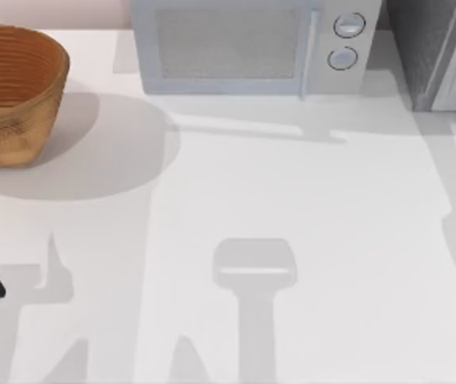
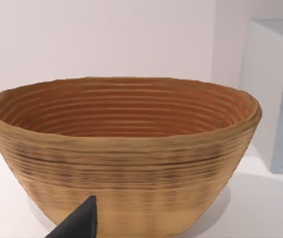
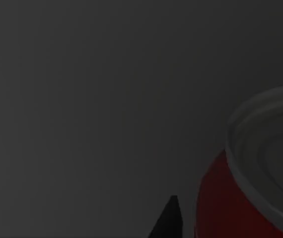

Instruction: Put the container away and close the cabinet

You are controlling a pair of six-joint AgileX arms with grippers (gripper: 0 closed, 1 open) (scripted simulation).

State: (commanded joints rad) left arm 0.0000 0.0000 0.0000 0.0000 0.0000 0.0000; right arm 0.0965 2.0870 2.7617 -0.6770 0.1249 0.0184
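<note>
Top view: woven basket (image 1: 8, 92) at the table's far left, microwave (image 1: 248, 44) at back centre, cabinet (image 1: 440, 52) at the far right corner, its interior out of sight from above.
Left arm: a dark part of it sits at the left edge of the table (image 1: 292, 208), near side. We take it as parked.
Left wrist view: one black fingertip of our left gripper (image 2: 79, 223) in front of the basket (image 2: 121, 148), which stands upright just ahead. Open or closed: cannot tell, and nothing is held that we can see.
Right wrist view: dim, but a red container (image 3: 221, 208) with a pale ringed rim is right beside one fingertip of our right gripper (image 3: 169, 220). The dark backdrop suggests it is already inside the cabinet.
Right claw state: cannot tell whether it grips the container or has let go.
Key relation: container lies directly next to the right fingertip, axis roughly upright, so the right arm is the nearer one by far.
Judgement: placing is near its end; door closing not yet done.
</note>
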